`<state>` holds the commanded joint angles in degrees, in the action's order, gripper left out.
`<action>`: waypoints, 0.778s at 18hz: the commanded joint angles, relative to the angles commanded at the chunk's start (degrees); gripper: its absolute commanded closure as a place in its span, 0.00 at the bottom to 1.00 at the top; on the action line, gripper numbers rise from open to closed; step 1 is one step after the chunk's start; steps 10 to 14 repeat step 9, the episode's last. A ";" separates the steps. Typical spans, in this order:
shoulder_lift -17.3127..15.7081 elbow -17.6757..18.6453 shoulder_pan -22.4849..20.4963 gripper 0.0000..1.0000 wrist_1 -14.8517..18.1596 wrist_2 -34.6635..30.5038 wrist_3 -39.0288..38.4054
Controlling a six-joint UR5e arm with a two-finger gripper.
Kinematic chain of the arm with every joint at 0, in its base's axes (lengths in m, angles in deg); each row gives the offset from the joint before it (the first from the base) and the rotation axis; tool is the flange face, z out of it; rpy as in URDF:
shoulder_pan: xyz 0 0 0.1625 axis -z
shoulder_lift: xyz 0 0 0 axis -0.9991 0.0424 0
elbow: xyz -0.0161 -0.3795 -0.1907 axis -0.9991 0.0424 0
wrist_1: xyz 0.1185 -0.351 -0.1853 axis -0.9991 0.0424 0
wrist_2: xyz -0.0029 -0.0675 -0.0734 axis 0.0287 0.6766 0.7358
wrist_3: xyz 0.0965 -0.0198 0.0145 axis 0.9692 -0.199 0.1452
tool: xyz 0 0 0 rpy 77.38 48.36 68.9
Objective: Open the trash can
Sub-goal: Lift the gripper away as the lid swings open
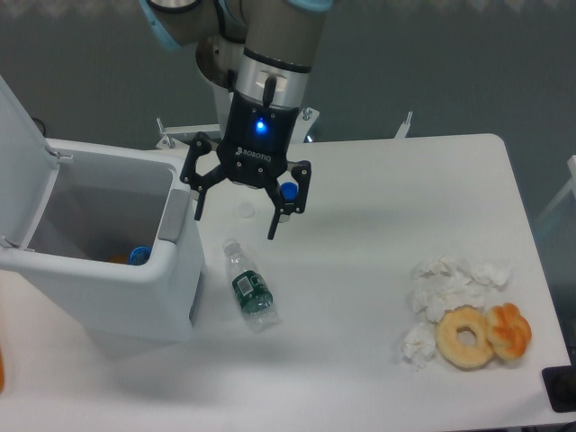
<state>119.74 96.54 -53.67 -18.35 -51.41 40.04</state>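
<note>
The trash can (171,292) is a big boxy white bin at the table's left. Its lid (20,171) stands swung up at the far left, and the inside shows, with a blue-capped item (139,256) and something orange at the bottom. A grey push-tab (174,214) sits on its right rim. My gripper (237,222) hangs open just right of that rim, fingers pointing down, nothing held. Its left fingertip is close to the tab but clear of it.
A clear plastic bottle (248,285) with a green label lies on the table below the gripper, beside the bin's right wall. A blue cap (288,191) shows behind the right finger. Crumpled tissues (447,286) and a doughnut and a bun (483,334) lie at the right front.
</note>
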 joint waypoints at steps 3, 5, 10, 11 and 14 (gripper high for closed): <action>0.26 0.17 0.09 0.00 0.09 -3.61 5.97; 0.44 0.35 0.09 0.00 0.09 -6.50 10.72; 1.67 0.97 0.18 0.00 0.18 -8.98 11.97; 1.67 0.97 0.18 0.00 0.18 -8.98 11.97; 1.67 0.97 0.18 0.00 0.18 -8.98 11.97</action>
